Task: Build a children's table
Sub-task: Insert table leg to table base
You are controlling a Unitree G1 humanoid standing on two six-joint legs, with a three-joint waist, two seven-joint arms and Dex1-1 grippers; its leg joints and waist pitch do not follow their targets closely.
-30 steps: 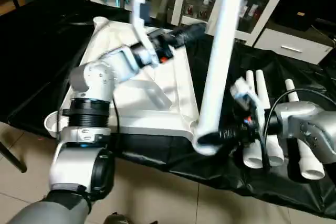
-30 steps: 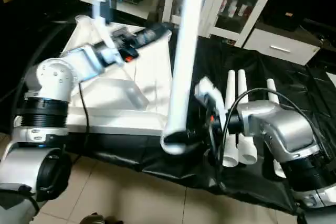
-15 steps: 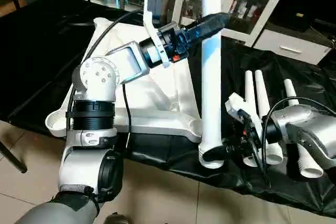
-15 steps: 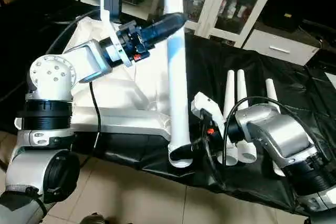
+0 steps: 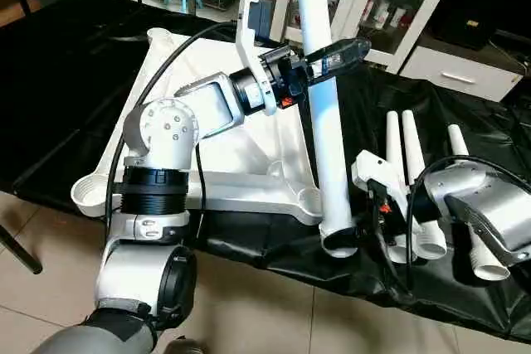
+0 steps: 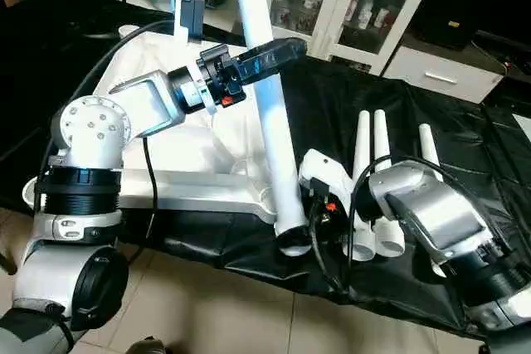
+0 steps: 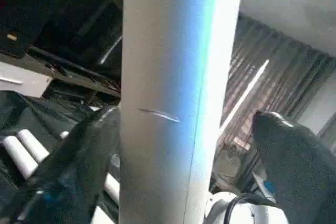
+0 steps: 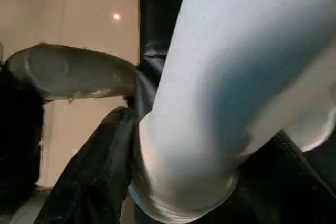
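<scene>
The children's table top [image 5: 236, 143] lies ribbed side up on the black work table. One white leg [image 5: 325, 122] stands almost upright just right of the top's near right corner socket [image 5: 309, 199]. My right gripper [image 5: 344, 240] is shut on its wide lower end [image 8: 236, 77], at the work table's front edge. My left gripper [image 5: 357, 43] is open, a finger on each side of the leg's upper part [image 7: 173, 103]. One finger [image 7: 79, 166] lies against the leg and the other stands a little off it. Three more legs [image 5: 415, 180] lie side by side to the right.
The black-covered work table [image 5: 50, 80] runs across the view, its front edge above a tiled floor [image 5: 265, 304]. White glass-door cabinets [image 5: 390, 6] stand behind it. A black cable [image 5: 415, 205] loops over my right forearm, near the lying legs.
The leg has swung from leaning right to nearly upright, its lower end still in my right gripper. My left gripper has moved its fingers around the leg's upper part.
</scene>
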